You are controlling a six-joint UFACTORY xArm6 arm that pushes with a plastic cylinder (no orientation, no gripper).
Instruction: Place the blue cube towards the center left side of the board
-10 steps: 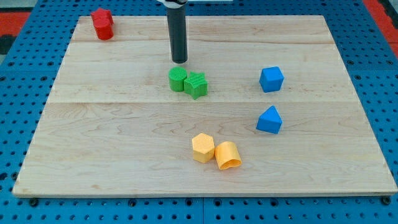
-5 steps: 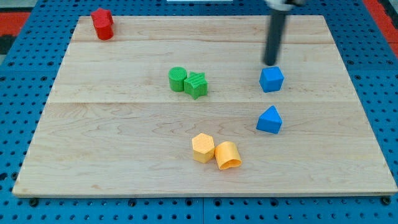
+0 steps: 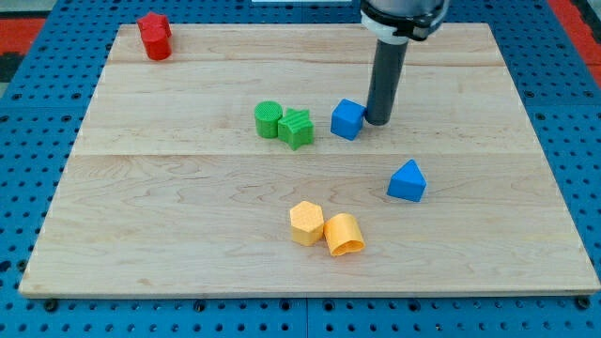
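The blue cube (image 3: 347,119) lies on the wooden board (image 3: 188,188), a little right of the middle. My tip (image 3: 377,120) stands right against the cube's right side. The green star block (image 3: 296,129) is a short way to the cube's left, with the green cylinder (image 3: 268,119) touching the star's left side.
A blue triangular block (image 3: 407,181) lies below and right of my tip. An orange hexagonal block (image 3: 306,223) and an orange arch-shaped block (image 3: 344,235) sit together near the view's bottom middle. A red block (image 3: 155,36) is at the top left corner.
My tip swept from above the green blocks to the right, then moved level to the blue cube's right side and pushed the cube leftward toward the green star.
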